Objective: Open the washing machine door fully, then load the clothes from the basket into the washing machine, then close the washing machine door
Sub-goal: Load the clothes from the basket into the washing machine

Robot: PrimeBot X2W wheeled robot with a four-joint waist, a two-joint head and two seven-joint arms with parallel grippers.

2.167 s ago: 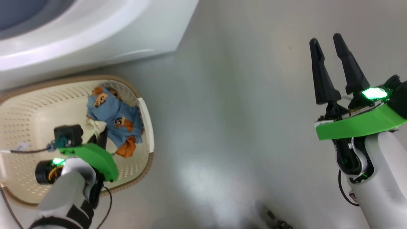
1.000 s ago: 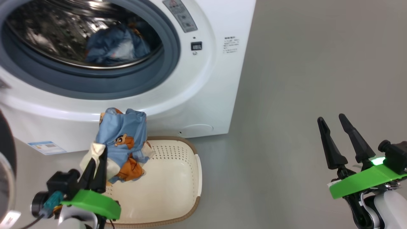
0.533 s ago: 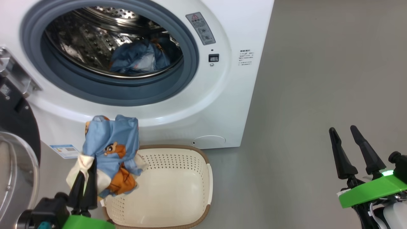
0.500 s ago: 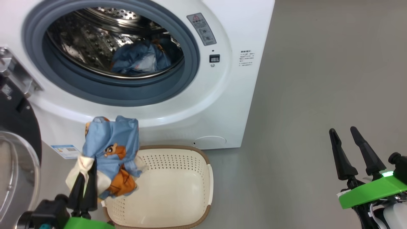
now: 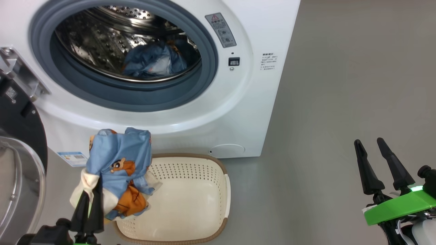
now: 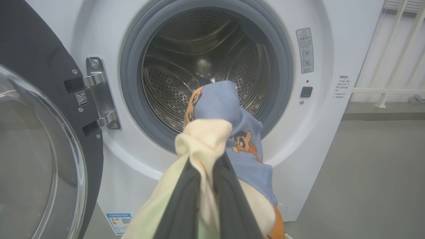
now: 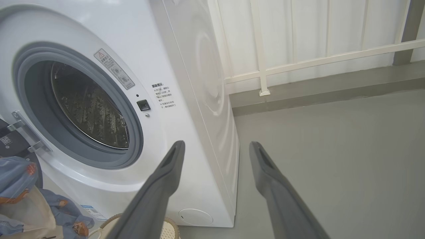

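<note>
1. Head view: the washing machine stands on the grey floor. The washing machine door is swung wide open at its left, showing the black rim and glass bowl. A blue garment lies low in the steel drum, toward the right, behind the grey gasket. The basket sits on the floor just before the machine's lower front edge. My left gripper, at the lower left, is clamped on the clothes. They form a light-blue bundle with orange figures and a cream-white part, raised over the basket's left edge and below the drum opening. My right gripper hangs over the floor at the lower right, well apart from the machine, its fingers spread wide and gripping nothing.

2. Left wrist view: my two fingers pinch the cream-white fabric between them. The blue cloth with its orange figure drapes over and to the right of them, in front of the lower part of the drum opening. The door stands at the left on a metal hinge. A blue label sticker sits at the machine's lower front edge.

3. Right wrist view: my fingers stand far apart, pointing past the machine's right front corner at the floor. The clothes show in the lower left corner, beside the basket's brown rim. A white railing runs along the floor's far edge.
</note>
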